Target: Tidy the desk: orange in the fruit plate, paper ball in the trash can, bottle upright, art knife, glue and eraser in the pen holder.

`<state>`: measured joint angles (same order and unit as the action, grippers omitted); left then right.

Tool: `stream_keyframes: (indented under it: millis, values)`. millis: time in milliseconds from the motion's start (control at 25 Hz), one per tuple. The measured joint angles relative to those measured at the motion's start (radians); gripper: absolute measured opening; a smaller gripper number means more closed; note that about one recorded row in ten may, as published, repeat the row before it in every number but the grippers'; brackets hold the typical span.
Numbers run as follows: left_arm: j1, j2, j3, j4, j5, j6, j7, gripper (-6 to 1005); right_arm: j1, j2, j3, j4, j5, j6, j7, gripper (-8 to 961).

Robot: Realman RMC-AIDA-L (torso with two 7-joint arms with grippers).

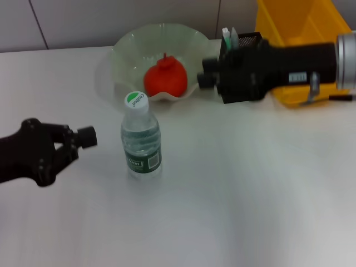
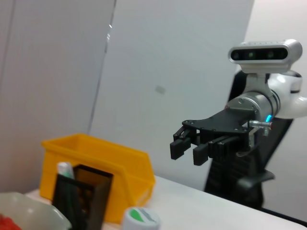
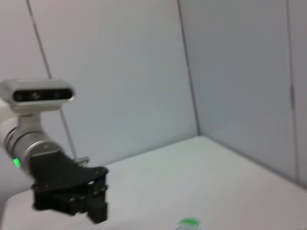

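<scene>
The bottle (image 1: 141, 139) stands upright mid-table; its cap (image 2: 140, 218) also shows in the left wrist view. The orange (image 1: 165, 78) lies inside the fruit plate (image 1: 127, 45) behind it. My left gripper (image 1: 86, 137) hovers left of the bottle, apart from it, holding nothing that I can see. My right gripper (image 1: 207, 73) hangs just right of the fruit plate and in front of the pen holder (image 1: 248, 39), fingers (image 2: 181, 143) close together with nothing between them. The trash can (image 1: 297, 22) sits at the back right. Paper ball, art knife, glue and eraser are out of view.
Green and white items stick up out of the pen holder (image 2: 81, 195). The trash can (image 2: 98, 163) stands to the right of the holder. White wall panels close off the back of the table.
</scene>
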<state>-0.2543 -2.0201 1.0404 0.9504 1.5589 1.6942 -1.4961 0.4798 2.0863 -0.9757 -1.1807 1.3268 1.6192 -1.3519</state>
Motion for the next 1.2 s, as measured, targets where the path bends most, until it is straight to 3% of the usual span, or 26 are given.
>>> stream_keyframes:
  millis: [320, 680, 1200]
  values:
    - [-0.012, -0.014, 0.007, 0.012, 0.066, 0.031, -0.053, 99, -0.063, 0.001, -0.029, -0.001, -0.024, 0.140, 0.035, 322]
    - [-0.049, -0.039, 0.010, 0.010, 0.176, 0.034, -0.104, 100, -0.132, 0.005, -0.094, 0.016, -0.003, 0.203, 0.039, 325]
    - [-0.065, -0.042, 0.024, -0.040, 0.206, 0.026, -0.116, 101, -0.158, 0.006, -0.105, 0.049, 0.021, 0.235, 0.021, 328]
